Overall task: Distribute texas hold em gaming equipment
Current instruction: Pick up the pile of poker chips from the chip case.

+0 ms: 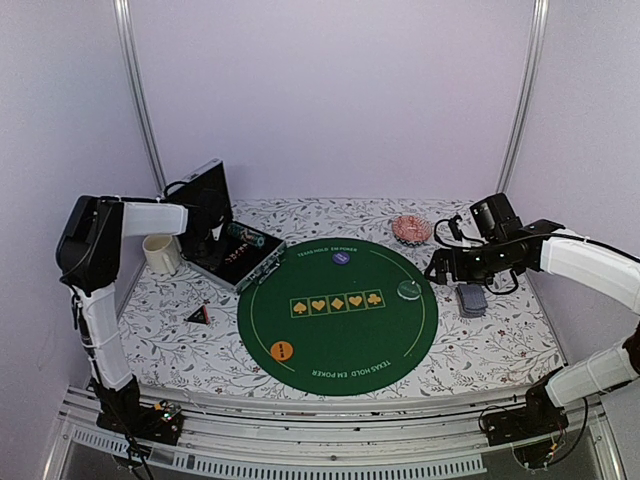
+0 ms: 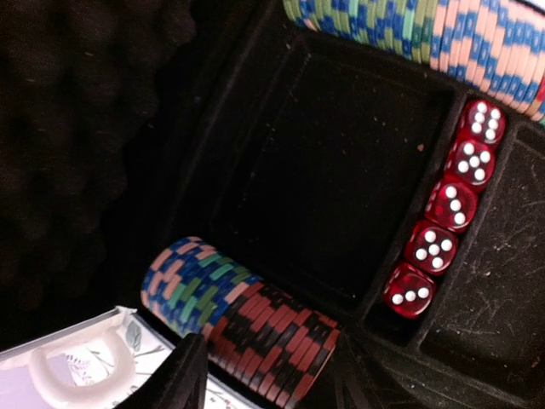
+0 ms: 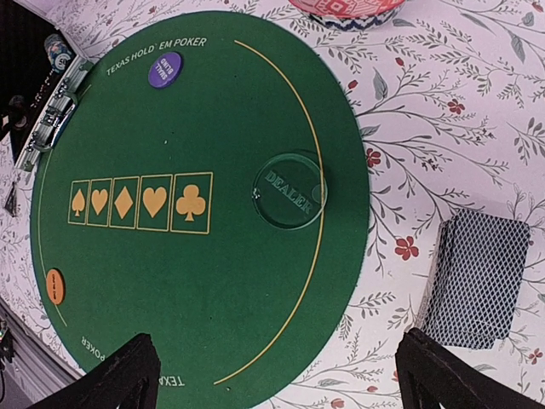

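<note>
My left claw (image 2: 266, 385) hangs inside the chip case (image 2: 341, 170), straddling the near poker chip row (image 2: 243, 311), whose long axis slants from finger to finger; I cannot tell whether it grips. My right claw (image 3: 285, 379) stands released, with the card deck (image 3: 473, 285) just beside one finger.

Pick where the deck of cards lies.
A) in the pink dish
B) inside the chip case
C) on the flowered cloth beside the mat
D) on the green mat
C: the deck of cards rests on the flowered cloth, just outside the green mat.
</note>
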### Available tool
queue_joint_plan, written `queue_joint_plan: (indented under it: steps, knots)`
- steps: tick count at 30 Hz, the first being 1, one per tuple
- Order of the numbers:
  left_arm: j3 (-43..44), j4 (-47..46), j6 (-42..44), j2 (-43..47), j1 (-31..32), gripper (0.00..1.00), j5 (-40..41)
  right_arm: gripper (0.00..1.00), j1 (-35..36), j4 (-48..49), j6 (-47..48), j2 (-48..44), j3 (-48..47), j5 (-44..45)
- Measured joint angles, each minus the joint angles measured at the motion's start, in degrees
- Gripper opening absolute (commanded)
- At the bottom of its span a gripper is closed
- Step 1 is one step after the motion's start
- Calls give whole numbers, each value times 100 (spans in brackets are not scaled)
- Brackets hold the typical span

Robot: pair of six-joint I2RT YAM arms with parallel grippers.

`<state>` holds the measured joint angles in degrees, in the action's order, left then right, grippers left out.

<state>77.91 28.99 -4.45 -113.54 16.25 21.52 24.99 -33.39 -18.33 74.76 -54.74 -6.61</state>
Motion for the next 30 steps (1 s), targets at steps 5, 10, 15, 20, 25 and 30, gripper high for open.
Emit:
queue_joint_plan:
  steps: [5, 10, 15, 20, 25, 30]
  knots:
    - [4, -26, 15, -61, 11, 51, 35, 99, 0, 2, 17, 11, 0, -28]
    - [4, -28, 13, -61, 13, 51, 11, 99, 0, 4, 20, 24, 0, -83]
    - [4, -28, 15, -59, 50, 51, -28, 99, 0, 4, 24, 44, 0, -116]
    - [-7, -24, 26, -48, 94, 52, -11, 99, 0, 4, 35, 94, 0, -153]
    - [-7, -13, 39, -48, 131, 52, 0, 99, 0, 7, 42, 111, 0, -170]
    - [-9, -2, 63, -48, 144, 57, 20, 99, 0, 7, 42, 118, 0, -181]
